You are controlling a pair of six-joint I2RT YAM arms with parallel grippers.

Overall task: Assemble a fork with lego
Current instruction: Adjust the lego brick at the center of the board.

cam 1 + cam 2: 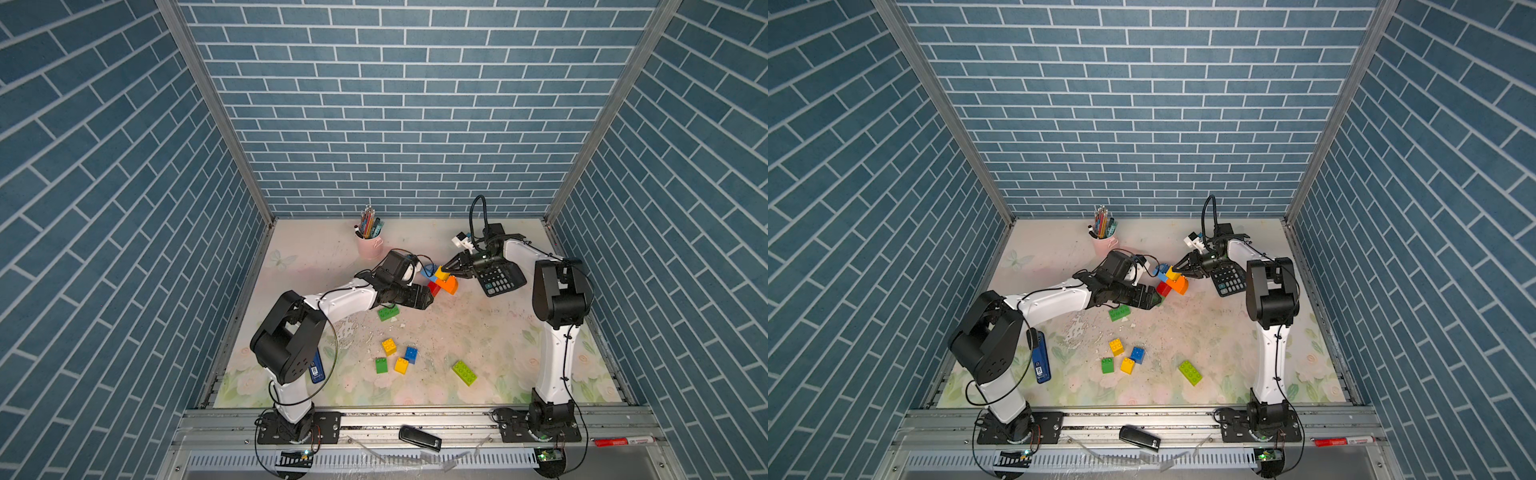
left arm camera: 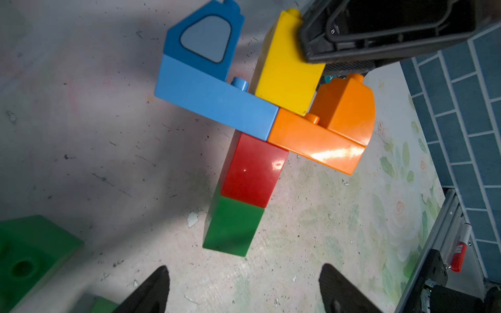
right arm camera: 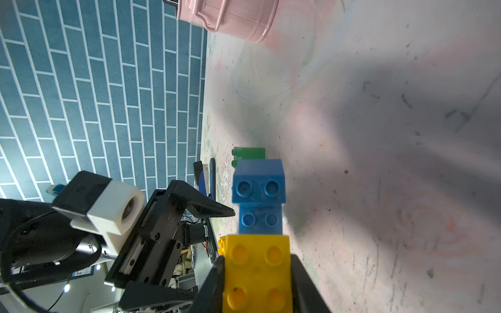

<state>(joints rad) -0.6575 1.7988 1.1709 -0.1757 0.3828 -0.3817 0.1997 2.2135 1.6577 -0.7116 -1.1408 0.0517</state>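
A joined lego piece (image 1: pixel 441 281) sits mid-table in both top views. In the left wrist view it is a green brick (image 2: pixel 233 225) and a red brick (image 2: pixel 253 170) in a line, crossed by a light blue brick (image 2: pixel 217 103) and an orange one (image 2: pixel 317 141). A dark blue (image 2: pixel 206 38), a yellow (image 2: pixel 284 73) and an orange brick (image 2: pixel 347 105) stand on top. My right gripper (image 3: pixel 257 260) is shut on the yellow brick (image 3: pixel 257 271). My left gripper (image 2: pixel 244 268) is open and holds nothing, just short of the green end. Several loose lego bricks (image 1: pixel 389 346) lie nearer the front.
A green oblong brick (image 1: pixel 388 312) lies under my left arm, and a lime oblong brick (image 1: pixel 464 372) at the front right. A pink pen cup (image 1: pixel 369 245) stands at the back. A calculator (image 1: pixel 498 280) lies under my right wrist, and a blue device (image 1: pixel 316 368) by the left arm's base.
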